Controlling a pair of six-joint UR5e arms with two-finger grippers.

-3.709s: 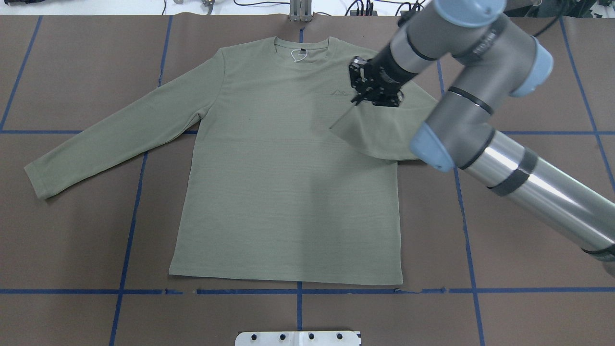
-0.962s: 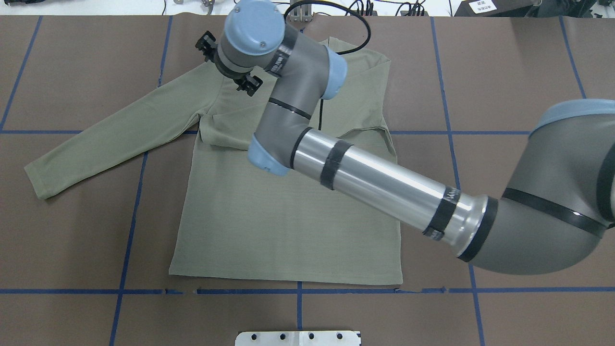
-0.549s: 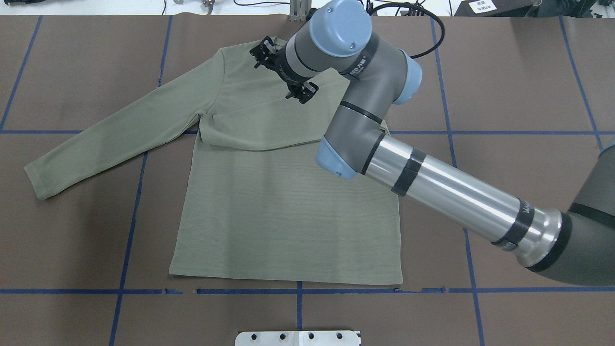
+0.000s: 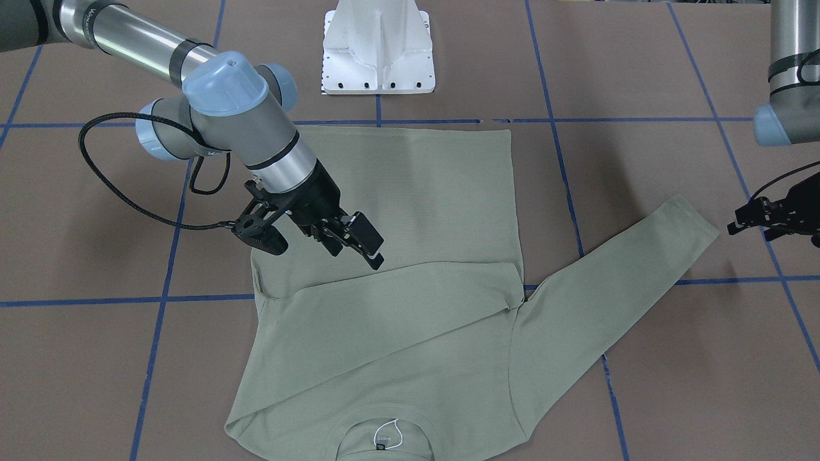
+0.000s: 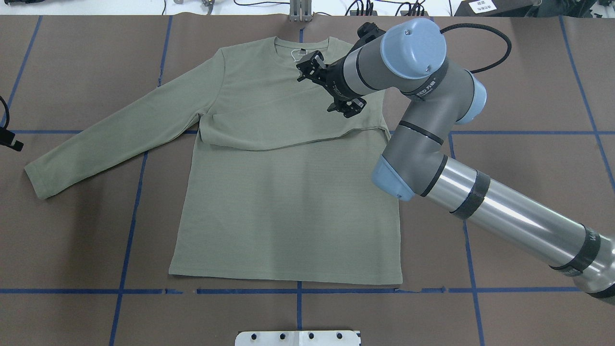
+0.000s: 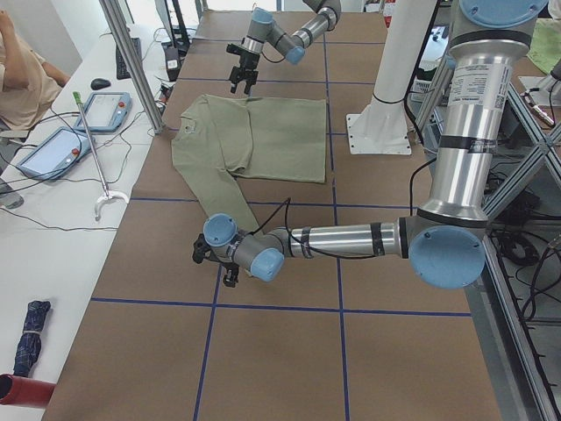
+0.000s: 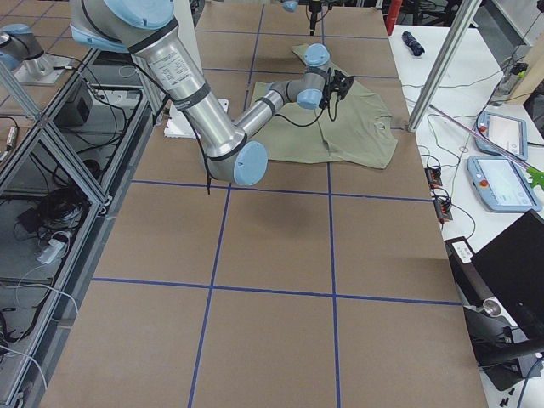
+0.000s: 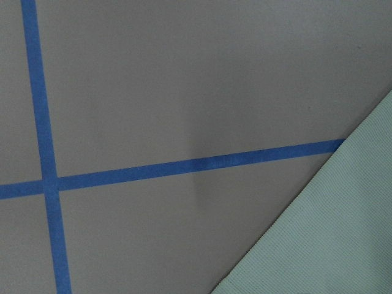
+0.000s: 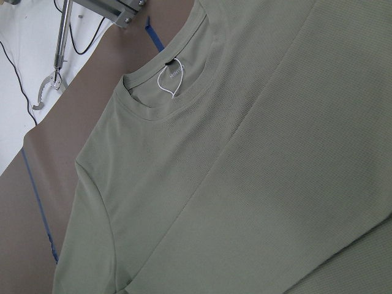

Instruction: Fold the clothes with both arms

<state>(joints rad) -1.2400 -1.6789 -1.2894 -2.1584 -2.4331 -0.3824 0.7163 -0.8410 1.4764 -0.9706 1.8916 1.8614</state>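
The clothes are one sage-green shirt [image 5: 288, 216], lying flat and face up on the brown table. One sleeve is folded across the chest [image 5: 269, 129]. The other sleeve [image 5: 110, 129] stretches out to its cuff [image 4: 692, 221]. My right gripper [image 5: 329, 86] hovers over the upper chest beside the neck, open and holding nothing [image 4: 314, 246]. The right wrist view shows the ribbed neck and the white loop [image 9: 168, 79]. My left gripper [image 4: 753, 224] stands open just beyond the cuff, low over the table. A corner of the sleeve [image 8: 331, 233] shows in the left wrist view.
Blue tape lines [image 5: 298, 290] grid the brown table. The white pedestal base [image 4: 378, 57] stands at the robot's side of the shirt. In the exterior left view a side table holds tablets [image 6: 53, 149], and a person [image 6: 17, 79] sits there.
My right gripper has let the folded sleeve go and drawn back from the far shoulder to the neck. The sleeve stays across the chest. My left gripper has come in at the table's left edge.
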